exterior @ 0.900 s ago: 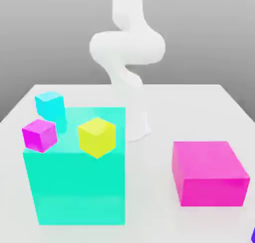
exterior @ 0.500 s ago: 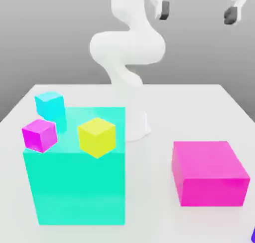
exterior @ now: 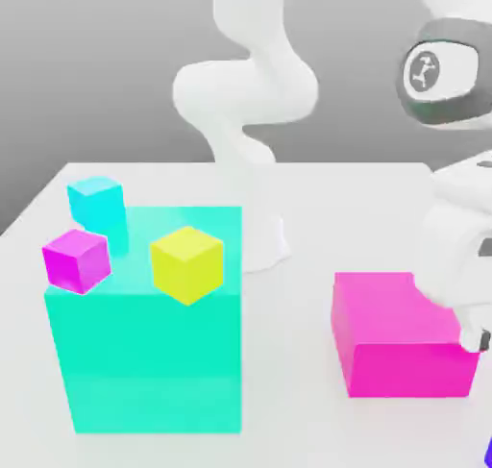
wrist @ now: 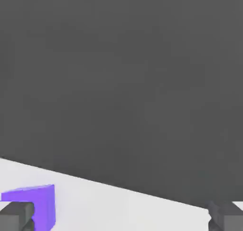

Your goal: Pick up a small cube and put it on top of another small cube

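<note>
Cyan small cube (exterior: 96, 201) and magenta small cube (exterior: 75, 259) sit at the exterior view's left on a turquoise block (exterior: 144, 351) bearing a yellow cube (exterior: 186, 262). Right: pink box (exterior: 384, 346), white arm (exterior: 452, 216). Gripper (wrist: 121, 220) spread wide, empty; indigo-blue cube (wrist: 35, 204) on the white table (wrist: 123, 211), beside one fingertip (wrist: 16, 216).

White table, grey backdrop
Tabletop (exterior: 317, 192) flat, matte white; plain grey wall (exterior: 86, 62) behind w/ soft even light.

text: none readable | numbers: none | labels/brands: none legible | signs: 1 round white emblem on dark disc, on arm (exterior: 442, 72) joint housing, exterior view's right; shape unclear, not letters
</note>
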Robot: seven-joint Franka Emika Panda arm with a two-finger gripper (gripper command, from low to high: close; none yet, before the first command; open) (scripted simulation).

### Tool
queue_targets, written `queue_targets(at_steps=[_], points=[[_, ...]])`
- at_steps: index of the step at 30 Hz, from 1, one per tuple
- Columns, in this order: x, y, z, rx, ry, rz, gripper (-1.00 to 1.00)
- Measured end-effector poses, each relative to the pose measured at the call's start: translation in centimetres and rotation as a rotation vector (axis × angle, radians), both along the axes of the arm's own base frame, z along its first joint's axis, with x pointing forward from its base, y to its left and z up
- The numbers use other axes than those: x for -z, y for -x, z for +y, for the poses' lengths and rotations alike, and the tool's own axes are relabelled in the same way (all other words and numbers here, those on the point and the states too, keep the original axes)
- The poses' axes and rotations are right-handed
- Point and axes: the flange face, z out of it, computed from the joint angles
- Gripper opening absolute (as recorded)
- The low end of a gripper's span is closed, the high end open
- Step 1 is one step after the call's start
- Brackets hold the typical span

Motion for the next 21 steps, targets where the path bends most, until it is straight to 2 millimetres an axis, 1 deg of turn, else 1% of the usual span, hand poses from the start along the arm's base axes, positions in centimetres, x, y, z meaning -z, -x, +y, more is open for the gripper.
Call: queue_targets(at_steps=[3, 6, 8, 10, 11, 16, 17, 18, 19, 21], points=[[4.8, 1.0, 2.7, -0.028, -0.004, 0.066, 0.0], [9.6, 2.5, 5.3, -0.054, -0.011, 0.133, 0.0], [12.8, 2.9, 6.0, -0.059, -0.014, 0.15, 0.0], [16.1, 3.0, 6.1, -0.061, -0.015, 0.154, 0.0], [17.1, 3.1, 6.1, -0.061, -0.014, 0.155, -1.0], [17.1, 3.0, 6.2, -0.061, -0.016, 0.155, -1.0], [17.6, 3.1, 6.2, -0.062, -0.016, 0.155, -1.0], [17.0, 3.1, 6.2, -0.061, -0.016, 0.156, -1.0], [15.9, 3.0, 6.2, -0.061, -0.016, 0.156, -1.0], [12.9, 3.0, 6.2, -0.061, -0.016, 0.156, -1.0]])
